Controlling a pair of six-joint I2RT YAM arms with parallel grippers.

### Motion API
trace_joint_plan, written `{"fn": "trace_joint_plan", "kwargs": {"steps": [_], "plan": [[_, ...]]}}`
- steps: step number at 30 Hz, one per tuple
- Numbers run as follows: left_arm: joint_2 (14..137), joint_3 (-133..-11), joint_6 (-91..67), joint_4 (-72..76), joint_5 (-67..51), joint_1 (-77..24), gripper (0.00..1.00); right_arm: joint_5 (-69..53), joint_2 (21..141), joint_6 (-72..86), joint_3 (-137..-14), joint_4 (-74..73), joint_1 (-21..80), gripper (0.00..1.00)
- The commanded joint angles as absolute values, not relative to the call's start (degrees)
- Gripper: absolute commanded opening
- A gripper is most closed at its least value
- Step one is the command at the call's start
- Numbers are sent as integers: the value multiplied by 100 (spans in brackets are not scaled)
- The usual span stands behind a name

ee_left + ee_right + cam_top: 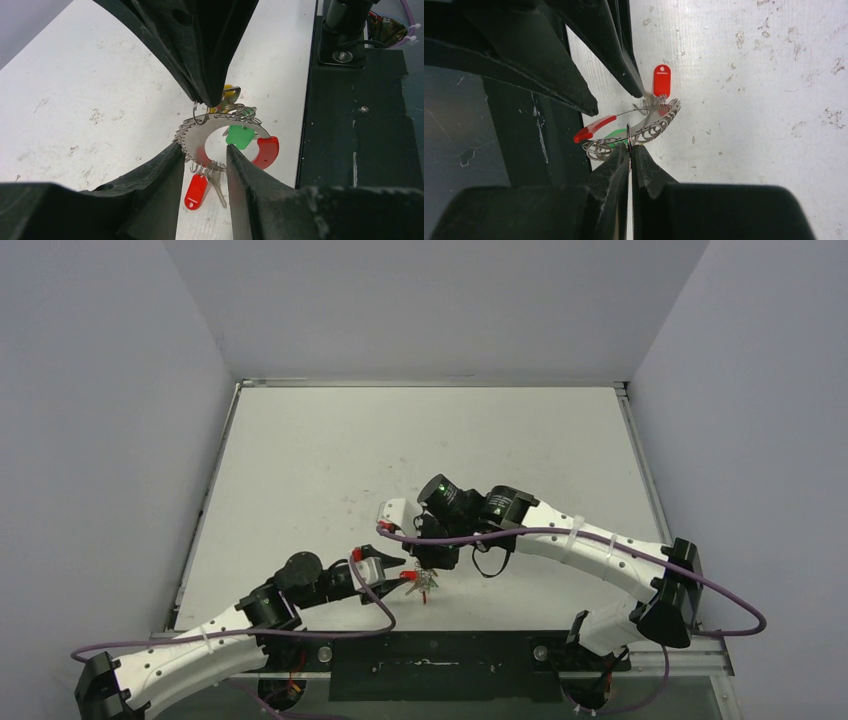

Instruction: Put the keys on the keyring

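My right arm reaches in low, its pincer [629, 150] pinched shut on the keyring [196, 141] over the table's [75, 100] near edge. My left pincer [202, 156], partly open, is just short of the ring's rim, and the keys [195, 191] dangle from it.

One keyring [199, 140], one green key [240, 136], one yellow key [228, 92], one red key [195, 191]
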State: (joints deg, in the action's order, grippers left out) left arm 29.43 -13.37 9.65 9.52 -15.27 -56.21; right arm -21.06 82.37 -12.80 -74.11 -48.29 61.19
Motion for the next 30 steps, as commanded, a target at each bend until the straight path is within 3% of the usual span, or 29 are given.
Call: {"fn": "trace_joint_plan", "kwargs": {"steps": [1, 6, 14, 21, 25, 30], "plan": [[3130, -1415, 880, 1695, -1779, -5636, 35, -2109, 8341, -1193, -7850, -4987, 6215, 0], [3419, -1321, 800, 2225, -1808, -5634, 34, -2264, 8478, -1195, -7931, -4970, 6273, 0], [3740, -1392, 906, 2268, -1956, -5640, 19, -2285, 8534, -1215, -7965, -4954, 6343, 0], [3899, -1458, 923, 2333, -2051, -5644, 18, -2285, 8575, -1221, -7992, -4946, 6415, 0], [3956, -1483, 911, 2389, -2097, -5634, 0, -2259, 8602, -1213, -7990, -4931, 6419, 0], [3936, -1439, 858, 2384, -2152, -5641, 0, -2172, 8570, -1252, -7959, -4840, 6421, 0]]}}
